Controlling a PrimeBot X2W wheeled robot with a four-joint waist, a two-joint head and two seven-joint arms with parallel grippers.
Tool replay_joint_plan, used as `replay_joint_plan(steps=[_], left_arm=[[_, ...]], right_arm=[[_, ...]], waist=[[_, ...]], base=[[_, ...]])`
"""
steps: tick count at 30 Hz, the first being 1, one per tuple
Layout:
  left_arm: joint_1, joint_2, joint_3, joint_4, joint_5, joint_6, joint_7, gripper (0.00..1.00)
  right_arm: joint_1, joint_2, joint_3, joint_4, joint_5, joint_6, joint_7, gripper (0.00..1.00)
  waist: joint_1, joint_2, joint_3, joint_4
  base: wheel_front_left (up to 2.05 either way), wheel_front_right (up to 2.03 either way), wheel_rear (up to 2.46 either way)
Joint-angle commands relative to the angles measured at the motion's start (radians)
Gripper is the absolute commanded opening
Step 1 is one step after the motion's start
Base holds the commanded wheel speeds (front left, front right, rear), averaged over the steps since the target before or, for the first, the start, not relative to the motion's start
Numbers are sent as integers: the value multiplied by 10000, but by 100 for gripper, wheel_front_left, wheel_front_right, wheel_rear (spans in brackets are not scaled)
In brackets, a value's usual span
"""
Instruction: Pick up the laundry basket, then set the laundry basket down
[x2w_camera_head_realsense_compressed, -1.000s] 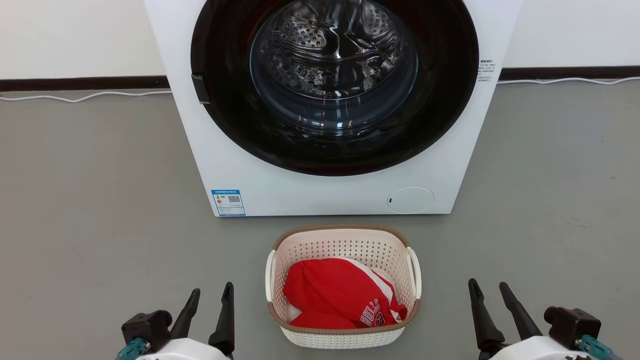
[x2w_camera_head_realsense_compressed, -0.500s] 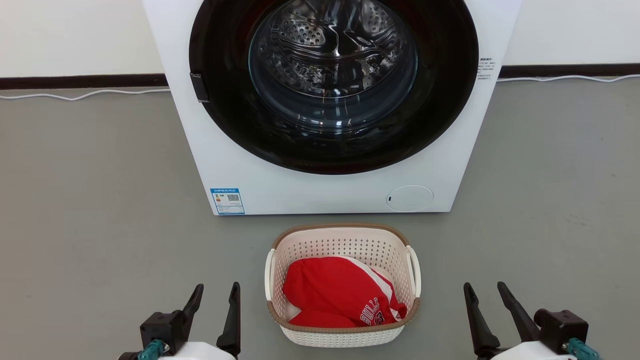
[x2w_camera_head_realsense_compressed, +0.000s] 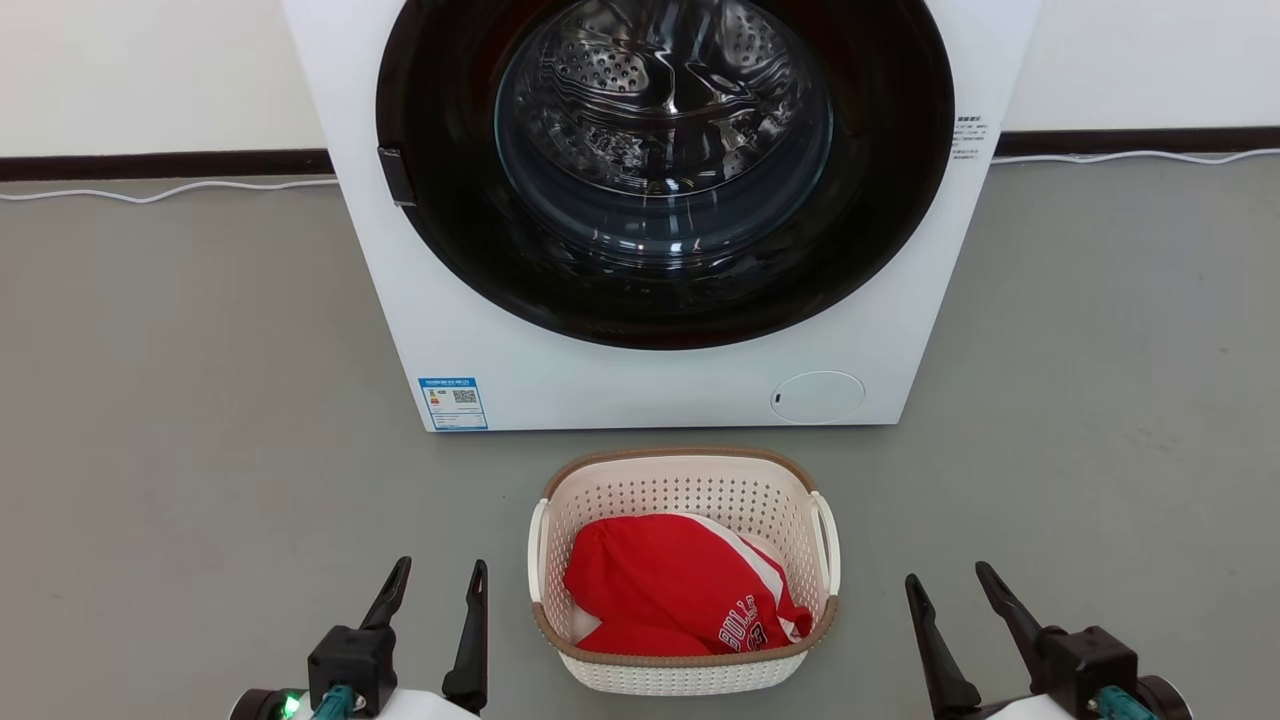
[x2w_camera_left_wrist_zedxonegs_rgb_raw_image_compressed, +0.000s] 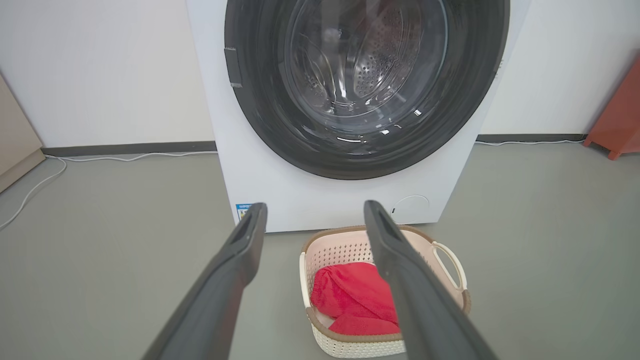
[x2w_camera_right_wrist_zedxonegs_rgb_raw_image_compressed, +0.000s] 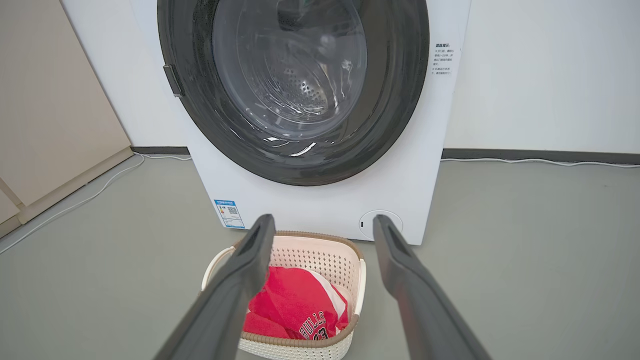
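Note:
The laundry basket (x2w_camera_head_realsense_compressed: 686, 478) sits on the grey floor just in front of the washing machine, cream-white and perforated with a brown rim and white loop handles at both sides. A red garment (x2w_camera_head_realsense_compressed: 675, 587) lies inside it. My left gripper (x2w_camera_head_realsense_compressed: 440, 575) stands open to the basket's left, clear of the handle. On the other side my right gripper (x2w_camera_head_realsense_compressed: 947, 585) is open too, a short way off the right handle. The left wrist view has the basket (x2w_camera_left_wrist_zedxonegs_rgb_raw_image_compressed: 345, 247) partly behind the right finger; the right wrist view has the basket (x2w_camera_right_wrist_zedxonegs_rgb_raw_image_compressed: 320, 257) partly behind the left finger.
A white front-loading washing machine (x2w_camera_head_realsense_compressed: 560, 370) with a dark round door stands right behind the basket. White cables (x2w_camera_head_realsense_compressed: 170, 190) run along the dark skirting at the wall. A beige cabinet (x2w_camera_right_wrist_zedxonegs_rgb_raw_image_compressed: 55, 110) is at the far left and a red object (x2w_camera_left_wrist_zedxonegs_rgb_raw_image_compressed: 617, 120) at the far right.
Both grippers have shifted inward toward the basket, and their wrists have turned. The basket and washing machine have stayed put.

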Motion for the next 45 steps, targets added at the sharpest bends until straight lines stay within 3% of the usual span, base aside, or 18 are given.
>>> replay_joint_plan(steps=[1,21,35,45], left_arm=[[-336,18,314,-270,303,113,-169,100],[-540,13,370,223,-275,81,-224,100],[-2363,13,-41,1352,-843,453,-224,100],[-3962,13,-279,2029,-1144,633,-224,100]], right_arm=[[-339,-90,234,-133,-368,70,-243,100],[-511,37,-227,180,-506,71,-299,100],[-2553,231,-875,1375,-213,71,-299,100],[-4157,274,-717,1909,-303,71,-299,100]], waist=[[-1,-1,1,-12],[-1,-1,439,-115],[-1,-1,2633,-188],[-1,-1,4553,-134]], base=[[0,0,0],[0,0,0],[0,0,0],[0,0,0]])
